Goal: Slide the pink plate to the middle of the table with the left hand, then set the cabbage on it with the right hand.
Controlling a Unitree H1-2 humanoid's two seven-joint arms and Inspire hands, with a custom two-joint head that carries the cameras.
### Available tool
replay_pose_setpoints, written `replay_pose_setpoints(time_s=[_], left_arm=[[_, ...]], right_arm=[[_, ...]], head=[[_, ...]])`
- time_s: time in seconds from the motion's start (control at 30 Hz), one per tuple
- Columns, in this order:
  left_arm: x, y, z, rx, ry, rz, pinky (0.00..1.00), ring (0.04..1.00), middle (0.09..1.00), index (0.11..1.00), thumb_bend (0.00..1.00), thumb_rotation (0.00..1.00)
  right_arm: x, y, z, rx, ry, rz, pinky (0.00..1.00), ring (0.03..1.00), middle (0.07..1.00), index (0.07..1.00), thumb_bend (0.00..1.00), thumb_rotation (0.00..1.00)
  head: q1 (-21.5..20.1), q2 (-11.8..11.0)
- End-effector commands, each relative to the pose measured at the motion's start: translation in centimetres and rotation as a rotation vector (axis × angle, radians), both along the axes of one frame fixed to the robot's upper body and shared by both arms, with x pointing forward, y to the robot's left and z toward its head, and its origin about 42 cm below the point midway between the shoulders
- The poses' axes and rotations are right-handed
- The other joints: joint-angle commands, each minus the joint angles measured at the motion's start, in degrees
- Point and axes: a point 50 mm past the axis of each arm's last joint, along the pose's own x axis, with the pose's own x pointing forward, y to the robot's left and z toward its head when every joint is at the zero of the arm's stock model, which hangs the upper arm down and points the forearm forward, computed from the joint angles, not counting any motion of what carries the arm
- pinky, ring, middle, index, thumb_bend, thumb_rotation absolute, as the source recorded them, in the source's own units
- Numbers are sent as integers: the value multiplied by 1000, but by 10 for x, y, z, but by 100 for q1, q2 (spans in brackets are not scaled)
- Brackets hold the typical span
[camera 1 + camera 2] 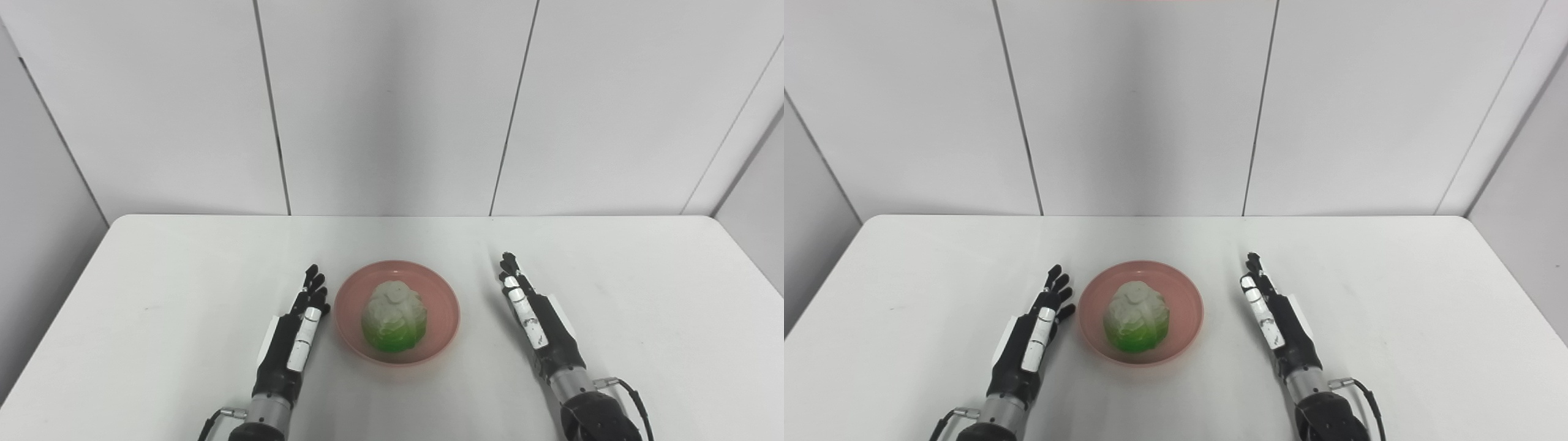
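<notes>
plate: pink plate sits near the middle of the white surface, roughly centred between the two arms
cabbage: cabbage rests inside the plate, leafy pale top up, green base toward the camera, not hanging over the rim
left hand: left hand rests on its edge just beside the plate's left rim, fingers stretched out and apart, holding nothing; contact with the rim too close to call
right hand: right hand lies on the surface to the right of the plate, clear gap to the rim, fingers straight and spread, empty
slide step: looks done, plate already central
place step: looks done, cabbage already on plate and released
left to do: nothing obvious; judging by the layout both goals are met, hands appear parked either side
risk: low; left hand so near the rim could nudge the plate if it moves sideways
other items: none seen on the surface, plain grey wall panels behind
</notes>
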Motion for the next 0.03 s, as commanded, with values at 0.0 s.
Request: replay_pose_setpoints(time_s=[0.0], left_arm=[[-5, 2, -11, 20, 57, 6, 938, 987, 996, 984, 715, 1000]], right_arm=[[2, 1, 1, 9, -20, 7, 1000, 999, 1000, 1000, 573, 1000]], head=[[2, 1]])
